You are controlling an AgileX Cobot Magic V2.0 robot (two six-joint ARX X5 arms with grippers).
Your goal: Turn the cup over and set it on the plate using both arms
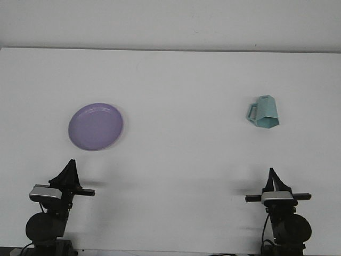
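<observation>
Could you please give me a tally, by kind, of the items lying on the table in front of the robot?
Plate, purple: 1
Cup, light teal with a handle: 1
Total: 2

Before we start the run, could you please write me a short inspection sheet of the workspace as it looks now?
Surface: white table, bare apart from the two job items.
Job's things: purple plate on the left side, nothing on it; teal cup on the right side, handle pointing left, far apart from the plate.
Clutter: nothing seen.
Grippers: left pincer and right pincer sit at the near edge, both clear of the items; fingers closed on both.
Cables: dark wires at the arm bases.
Surroundings: plain pale wall behind the table.
</observation>
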